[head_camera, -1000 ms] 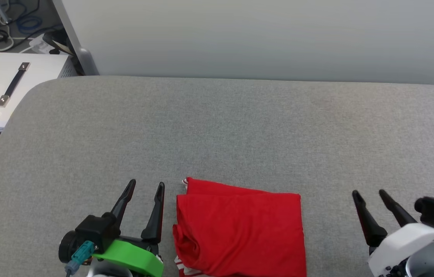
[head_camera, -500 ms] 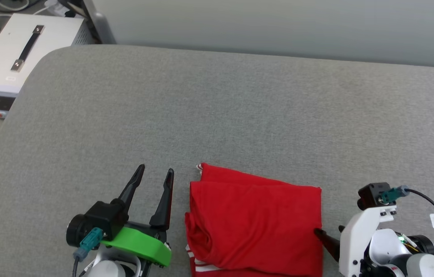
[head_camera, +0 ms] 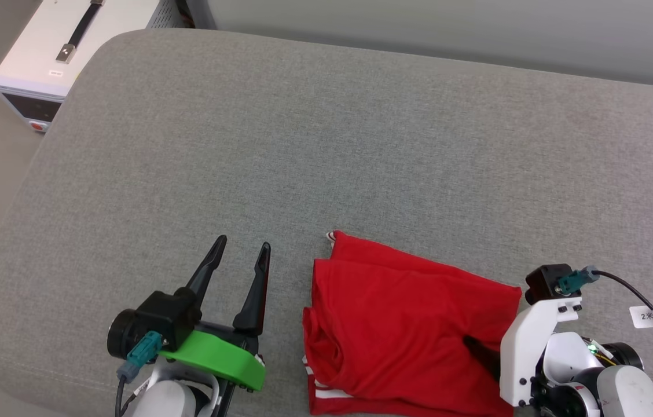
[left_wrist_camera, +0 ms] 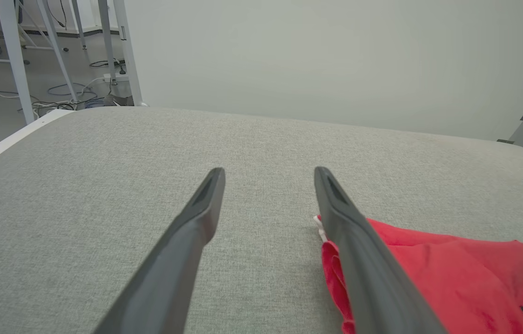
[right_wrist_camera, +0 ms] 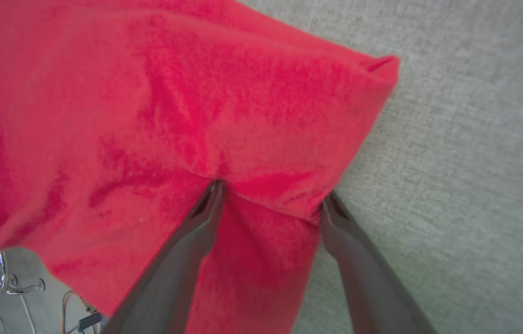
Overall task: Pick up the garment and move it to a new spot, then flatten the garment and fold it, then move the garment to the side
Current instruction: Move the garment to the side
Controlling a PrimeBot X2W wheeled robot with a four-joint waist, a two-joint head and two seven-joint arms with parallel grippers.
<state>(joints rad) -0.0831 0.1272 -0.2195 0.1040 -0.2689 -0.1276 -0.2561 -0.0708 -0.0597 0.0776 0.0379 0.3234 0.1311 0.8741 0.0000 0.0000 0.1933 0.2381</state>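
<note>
We see the garment (head_camera: 407, 324), a red cloth shirt with a bit of red-and-white striped trim (head_camera: 326, 395), lying as a flat folded packet. It sits on the wide grey padded fabric surface (head_camera: 303, 145), close to the near edge and a little to our right of the middle.

We think most of the job is done. The shirt looks picked up, laid flat and folded already, because it is a neat pile with layers on top of each other. What is left, we think, is the last part: moving it off to the side.

Our left gripper (head_camera: 244, 243) hovers just beside the shirt's left edge. Its two long dark fingers are spread apart with nothing between them. Our right gripper (right_wrist_camera: 273, 190) is at the shirt's right edge. Its fingers are spread wide too, and one tip presses down on top of the red cloth while the other is at its right edge. It is not pinching yet.

The packet looks a little longer from left to right than from front to back. We cannot be sure, since its near edge runs to the bottom of the head view. It is turned a bit, so the far edge slopes down toward our right. The striped trim peeks out at the near left corner.
</note>
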